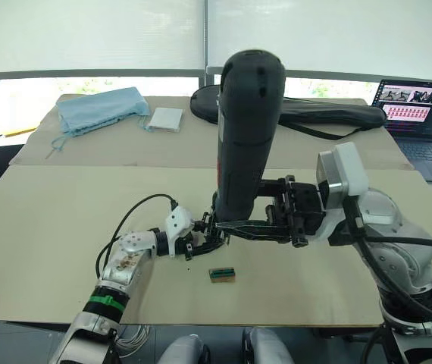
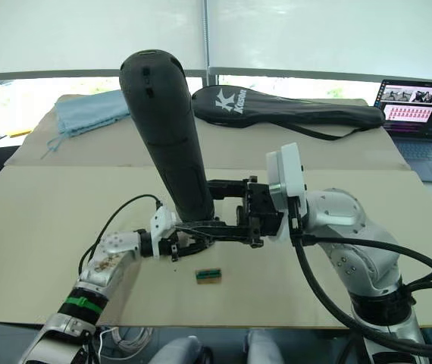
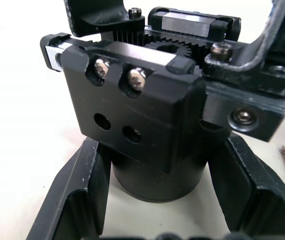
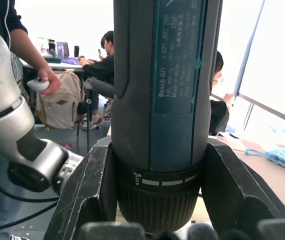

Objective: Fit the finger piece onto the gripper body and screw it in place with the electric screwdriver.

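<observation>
While my right fingers (image 2: 201,227) pinch the thick black pen-shaped electric screwdriver (image 2: 167,129) upright, I see left fingers (image 1: 208,241) pinching the stubby black cylindrical gripper body (image 3: 147,125).

Upright electric screwdriver (image 1: 248,133) tip is above gripper body (image 3: 147,125).

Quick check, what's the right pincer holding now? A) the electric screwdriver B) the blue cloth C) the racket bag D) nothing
A: the right pincer is clamped around the electric screwdriver, which stands upright over the gripper body held in the left pincer.
</observation>
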{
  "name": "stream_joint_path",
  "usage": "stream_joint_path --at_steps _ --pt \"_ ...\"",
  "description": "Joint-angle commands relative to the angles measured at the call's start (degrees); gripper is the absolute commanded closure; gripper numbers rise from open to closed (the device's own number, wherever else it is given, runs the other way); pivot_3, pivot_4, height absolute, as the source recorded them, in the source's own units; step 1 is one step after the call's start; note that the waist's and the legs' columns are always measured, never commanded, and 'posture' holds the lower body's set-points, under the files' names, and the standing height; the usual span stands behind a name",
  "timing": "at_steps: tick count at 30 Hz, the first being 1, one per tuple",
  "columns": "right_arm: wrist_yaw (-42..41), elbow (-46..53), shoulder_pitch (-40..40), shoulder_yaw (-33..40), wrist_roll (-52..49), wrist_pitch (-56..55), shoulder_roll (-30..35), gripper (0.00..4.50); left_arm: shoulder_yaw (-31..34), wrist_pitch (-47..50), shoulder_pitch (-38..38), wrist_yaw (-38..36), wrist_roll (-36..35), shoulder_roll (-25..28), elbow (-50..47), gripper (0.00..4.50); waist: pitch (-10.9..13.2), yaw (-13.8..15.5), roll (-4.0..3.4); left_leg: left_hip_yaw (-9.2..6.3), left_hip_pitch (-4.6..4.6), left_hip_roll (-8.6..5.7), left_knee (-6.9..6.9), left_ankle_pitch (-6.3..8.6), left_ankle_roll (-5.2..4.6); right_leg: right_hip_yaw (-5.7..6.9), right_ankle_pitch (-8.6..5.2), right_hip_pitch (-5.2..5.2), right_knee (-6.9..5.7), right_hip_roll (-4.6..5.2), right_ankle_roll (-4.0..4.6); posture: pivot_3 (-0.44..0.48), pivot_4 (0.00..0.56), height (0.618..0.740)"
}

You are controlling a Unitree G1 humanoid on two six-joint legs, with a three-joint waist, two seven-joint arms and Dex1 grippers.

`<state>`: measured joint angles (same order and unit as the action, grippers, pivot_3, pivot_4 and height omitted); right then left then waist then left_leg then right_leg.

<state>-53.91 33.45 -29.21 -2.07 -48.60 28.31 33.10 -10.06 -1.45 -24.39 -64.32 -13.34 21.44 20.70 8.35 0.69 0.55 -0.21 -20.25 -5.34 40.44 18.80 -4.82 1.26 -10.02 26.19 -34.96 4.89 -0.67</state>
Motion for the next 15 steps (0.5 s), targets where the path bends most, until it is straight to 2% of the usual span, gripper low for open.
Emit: stream_joint_path --at_steps 1,7,11,15 --pt "0.5 2.8 -0.1 2.8 -2.5 0.1 0.9 2.58 -1.7 -2.8 -1.7 -5.6 0.4 0.1 4.4 2.19 0.0 0.0 0.00 0.00 0.00 0.00 0.01 0.00 0.00 0.00 0.00 0.00 -0.01 0.00 0.00 0.000 0.150 0.740" --pt "0.7 3.0 0.0 3.0 -3.1 0.5 1.7 2.58 -3.1 -6.6 -5.3 -8.9 3.0 -1.0 11.9 2.19 0.0 0.1 0.01 -0.01 -0.01 0.00 0.03 0.00 0.00 0.03 0.00 -0.02 0.00 0.03 0.00 0.000 0.150 0.740" --pt "0.9 3.1 0.0 3.1 -3.3 0.8 2.0 2.58 -2.5 -8.6 -6.8 -6.0 4.8 -1.5 15.7 2.19 0.0 0.3 0.01 -0.03 -0.01 0.00 0.15 0.04 -0.06 0.04 0.00 -0.08 -0.01 0.06 -0.01 0.000 0.150 0.740" --pt "1.1 3.2 -0.1 3.3 -3.4 0.9 2.2 2.58 -1.6 -9.3 -6.1 -6.7 3.8 -1.9 15.6 2.19 0.0 0.6 0.01 -0.06 -0.01 0.00 0.34 0.08 -0.14 0.05 0.03 -0.18 -0.01 0.09 -0.06 0.000 0.150 0.740"
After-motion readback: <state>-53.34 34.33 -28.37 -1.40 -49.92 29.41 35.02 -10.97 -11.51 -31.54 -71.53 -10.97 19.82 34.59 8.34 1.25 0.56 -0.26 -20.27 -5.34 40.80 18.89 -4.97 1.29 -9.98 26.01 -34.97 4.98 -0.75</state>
